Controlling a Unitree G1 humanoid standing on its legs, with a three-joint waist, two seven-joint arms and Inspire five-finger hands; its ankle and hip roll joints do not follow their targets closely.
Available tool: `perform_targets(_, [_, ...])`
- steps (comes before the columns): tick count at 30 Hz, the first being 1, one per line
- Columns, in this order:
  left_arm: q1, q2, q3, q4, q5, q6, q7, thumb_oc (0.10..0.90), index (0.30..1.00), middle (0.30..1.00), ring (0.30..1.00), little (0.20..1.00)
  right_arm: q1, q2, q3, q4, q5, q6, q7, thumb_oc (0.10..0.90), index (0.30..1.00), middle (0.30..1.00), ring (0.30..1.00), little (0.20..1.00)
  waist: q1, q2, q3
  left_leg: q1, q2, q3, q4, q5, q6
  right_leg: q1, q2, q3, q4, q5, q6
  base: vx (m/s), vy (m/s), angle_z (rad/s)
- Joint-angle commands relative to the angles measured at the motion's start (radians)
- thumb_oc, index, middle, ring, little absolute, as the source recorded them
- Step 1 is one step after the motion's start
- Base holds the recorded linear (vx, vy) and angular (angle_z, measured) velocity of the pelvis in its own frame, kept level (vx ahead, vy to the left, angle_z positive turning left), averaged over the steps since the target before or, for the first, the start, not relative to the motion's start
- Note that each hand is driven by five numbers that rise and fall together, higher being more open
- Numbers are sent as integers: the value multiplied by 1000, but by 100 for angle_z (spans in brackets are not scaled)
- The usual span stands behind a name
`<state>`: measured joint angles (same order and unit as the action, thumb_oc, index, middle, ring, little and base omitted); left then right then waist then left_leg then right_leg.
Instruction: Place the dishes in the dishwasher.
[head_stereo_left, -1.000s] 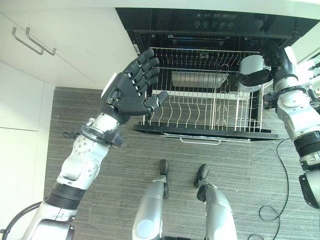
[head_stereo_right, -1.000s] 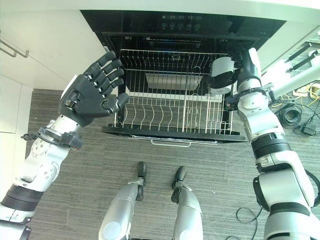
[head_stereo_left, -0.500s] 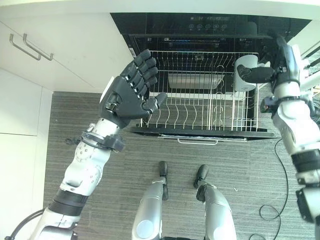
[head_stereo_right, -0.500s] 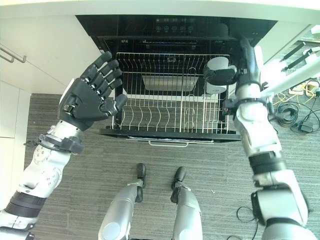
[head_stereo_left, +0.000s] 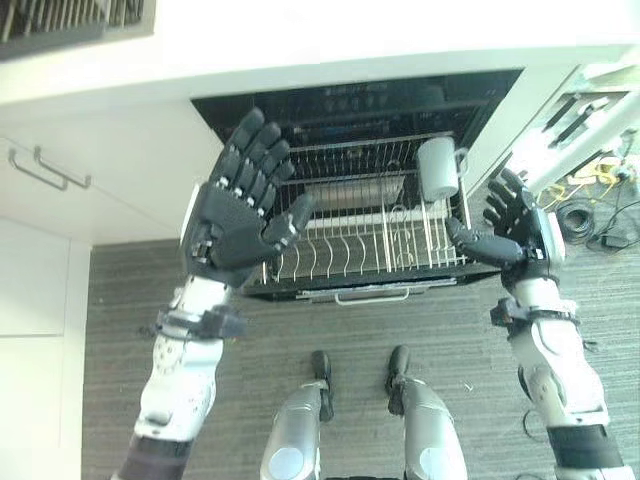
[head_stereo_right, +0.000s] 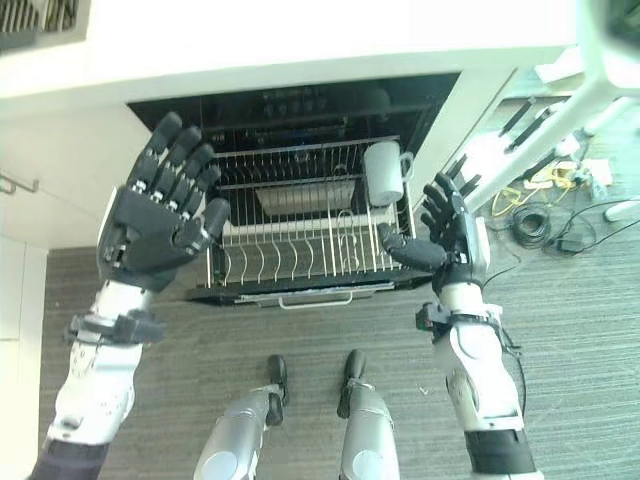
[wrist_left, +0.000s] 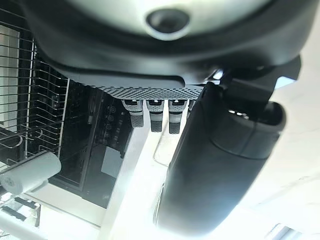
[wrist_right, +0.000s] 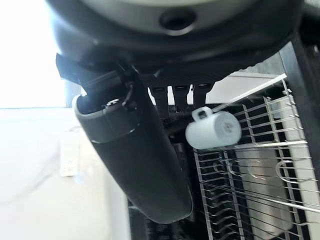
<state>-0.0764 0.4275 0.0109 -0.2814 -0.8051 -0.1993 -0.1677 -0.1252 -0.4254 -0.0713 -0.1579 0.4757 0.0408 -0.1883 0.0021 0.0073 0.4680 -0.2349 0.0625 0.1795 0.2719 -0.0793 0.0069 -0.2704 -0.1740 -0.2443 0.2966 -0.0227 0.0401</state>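
The mug (head_stereo_left: 437, 168) stands in the rack (head_stereo_left: 340, 255) of the open dishwasher (head_stereo_left: 350, 100), at the rack's far right corner, seemingly mouth-down with its long axis upright and its small handle turned to the right. Your right hand (head_stereo_left: 515, 228) is just off the rack's right edge, nearer the front than the mug, fingers spread and holding nothing — the mug lies beyond it, toward the back of the rack and a little inward, apart from the fingertips. Your left hand (head_stereo_left: 235, 205) hangs raised over the rack's left edge, palm open and fingers straight, also empty, and well apart from the mug. So the right hand is plainly the nearer of the two. A shallow metal tray (head_stereo_left: 340, 195) sits toward the back of the rack, left of the mug. The mug looks placed, so this piece of the job seems done — judge any further reach from the rack's right side.
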Motion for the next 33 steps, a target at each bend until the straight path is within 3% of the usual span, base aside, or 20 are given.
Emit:
perform_targets(1, [2, 4, 53, -94, 48, -78, -72, 800, 900, 900, 900, 900, -34, -20, -74, -84, 33, -165, 45, 800, 900, 900, 900, 900, 19, -1, -178, 97, 25, -52, 28, -147, -42, 41, -99, 44, 3, -79, 130, 123, 247, -12])
perform_targets(6, [76, 16, 113, -102, -1, -1, -153, 800, 900, 900, 900, 900, 88, 28, -120, -153, -14, -210, 42, 800, 900, 900, 900, 900, 17, -7, -197, 146, -13, -75, 28, -179, -11, 90, -136, 58, 3, 0, 158, 112, 229, -3])
perform_targets(7, [96, 16, 122, -111, 5, 13, -164, 800, 900, 900, 900, 900, 111, 47, -118, -165, -11, -220, 56, 800, 900, 900, 900, 900, 21, -4, -199, 159, -16, -71, 28, -188, 0, 116, -130, 24, 3, 43, 163, 78, 213, -9])
perform_targets(9, [122, 15, 133, -117, 22, 18, -168, 800, 900, 900, 900, 900, 120, 66, -103, -163, -51, -237, 65, 800, 900, 900, 900, 900, 32, 25, -197, 181, 1, -41, 28, -198, 17, 189, -87, -75, 3, 48, 148, 57, 225, -30])
perform_targets(11, [117, 19, 121, -109, 20, 20, -172, 800, 900, 900, 900, 900, 120, 51, -97, -166, -52, -231, 47, 800, 900, 900, 900, 900, 12, 35, -201, 183, -9, -65, 28, -201, 34, 214, 28, -22, 3, -42, 119, 51, 57, -67])
perform_targets(12, [100, 12, 87, -92, 13, 23, -192, 800, 900, 900, 900, 900, 127, 37, -101, -162, -98, -243, 3, 800, 900, 900, 900, 900, -11, 28, -220, 178, -54, -101, 28, -193, 47, 221, 154, 51, 3, -112, 69, 52, -47, -37])
perform_targets(14, [86, 11, 67, -83, 25, 15, -180, 800, 900, 900, 900, 900, 114, 21, -97, -145, -105, -262, -3, 800, 900, 900, 900, 900, 3, 11, -231, 174, -76, -89, 28, -189, 41, 225, 152, 5, 3, -168, 45, 60, -153, 53])
perform_targets(20, [124, -4, 85, -97, -12, 31, -194, 800, 900, 900, 900, 900, 155, -29, -138, -176, -81, -248, 14, 800, 900, 900, 900, 900, 5, -2, -258, 192, -84, -65, 28, -171, 22, 240, 151, 27, 3, -214, 19, 85, -153, 15])
perform_targets(22, [127, -9, 78, -105, -14, 51, -211, 800, 900, 900, 900, 900, 159, -45, -148, -186, -99, -241, -6, 800, 900, 900, 900, 900, 8, -18, -243, 208, -60, -8, 28, -137, -11, 259, 120, 9, 3, -206, 5, 32, -124, 11])
perform_targets(25, [131, -1, 71, -114, -21, 44, -210, 800, 900, 900, 900, 900, 151, -69, -160, -192, -83, -222, -14, 800, 900, 900, 900, 900, -8, -25, -230, 212, 29, 48, 28, -110, -47, 266, 93, -10, 3, -200, 2, -26, 32, 16])
perform_targets(27, [156, 3, 85, -132, -42, 26, -191, 800, 900, 900, 900, 900, 156, -100, -175, -204, -64, -211, 0, 800, 900, 900, 900, 900, -12, -9, -238, 182, 94, 1, 28, -83, -89, 262, 90, -2, 3, -205, 8, -8, 197, 28])
perform_targets(30, [171, -4, 97, -131, -53, 16, -176, 800, 900, 900, 900, 900, 147, -125, -181, -209, -54, -194, 14, 800, 900, 900, 900, 900, -12, 2, -260, 124, 152, -54, 28, -35, -120, 246, 90, 20, 3, -213, 4, 8, 247, -3])
perform_targets(33, [158, -17, 93, -119, -51, 18, -198, 800, 900, 900, 900, 900, 137, -132, -189, -202, -68, -186, 5, 800, 900, 900, 900, 900, -24, 18, -277, 70, 223, -68, 28, 19, -148, 241, 84, 33, 3, -228, -4, 52, 291, -34])
